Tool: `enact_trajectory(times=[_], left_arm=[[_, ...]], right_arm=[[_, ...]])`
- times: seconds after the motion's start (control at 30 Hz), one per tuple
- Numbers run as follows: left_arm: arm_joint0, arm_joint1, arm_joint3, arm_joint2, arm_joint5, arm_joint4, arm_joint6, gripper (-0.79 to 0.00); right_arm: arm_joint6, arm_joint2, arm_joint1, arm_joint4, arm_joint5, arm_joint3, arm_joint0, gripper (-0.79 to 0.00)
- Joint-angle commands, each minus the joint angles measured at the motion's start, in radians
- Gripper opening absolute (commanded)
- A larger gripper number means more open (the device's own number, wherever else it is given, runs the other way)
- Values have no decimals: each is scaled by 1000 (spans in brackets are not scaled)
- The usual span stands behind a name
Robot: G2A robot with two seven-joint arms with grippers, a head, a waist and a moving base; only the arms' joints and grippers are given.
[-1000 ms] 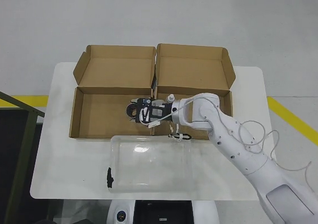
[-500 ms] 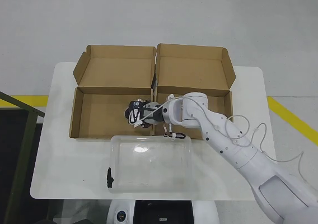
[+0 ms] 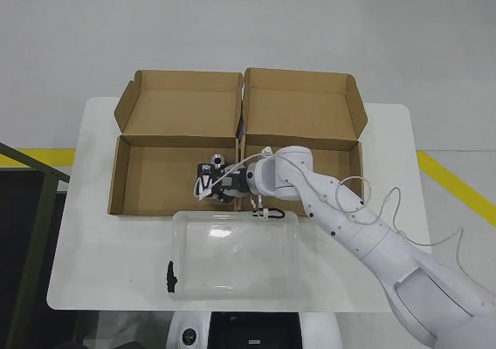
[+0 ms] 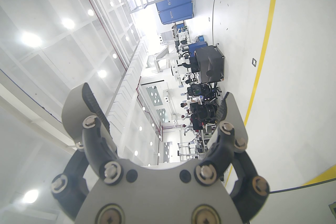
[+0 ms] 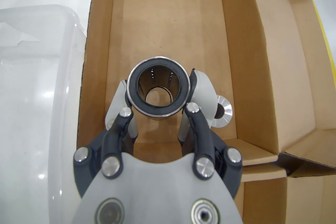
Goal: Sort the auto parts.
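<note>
My right gripper [image 5: 158, 93] is shut on a cylindrical metal bearing [image 5: 158, 89] with a black end ring and a hollow bore. It holds the bearing over the floor of the left cardboard box [image 5: 168, 25], near that box's right end. From above, the right gripper [image 3: 206, 179] sits inside the left box [image 3: 148, 179], close to the wall shared with the right box [image 3: 335, 161]. A small silver disc [image 5: 223, 110] lies on the box floor beside one finger. My left gripper [image 4: 157, 96] is open and holds nothing, pointing up into the room.
A clear plastic bin [image 3: 235, 257] stands on the white table [image 3: 99, 253] in front of the boxes, with a small black piece [image 3: 171, 277] at its left edge. Both box lids stand open at the back.
The right arm has lowered the bearing toward the floor of the left box.
</note>
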Motion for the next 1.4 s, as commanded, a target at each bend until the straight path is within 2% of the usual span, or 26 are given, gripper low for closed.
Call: enact_trajectory(times=[0.0, 0.13, 0.33, 0.47, 0.57, 0.87, 1.37], left_arm=[[0, 0, 0, 0, 0, 0, 0, 0], [0, 0, 0, 0, 0, 0, 0, 0], [0, 0, 0, 0, 0, 0, 0, 0], [0, 0, 0, 0, 0, 0, 0, 0], [0, 0, 0, 0, 0, 0, 0, 0], [0, 0, 0, 0, 0, 0, 0, 0], [0, 0, 0, 0, 0, 0, 0, 0]], right_arm=[[1, -4, -4, -1, -1, 12, 3, -773], [4, -10, -14, -6, -3, 41, 11, -736], [9, -20, -26, -19, -7, 72, 21, -514], [10, -21, -33, -27, -6, 81, 25, -480], [11, -20, -36, -34, -7, 85, 27, -425], [8, 8, -34, -37, -26, 65, 24, -385], [-7, 134, 4, 17, -55, -105, -40, -323]])
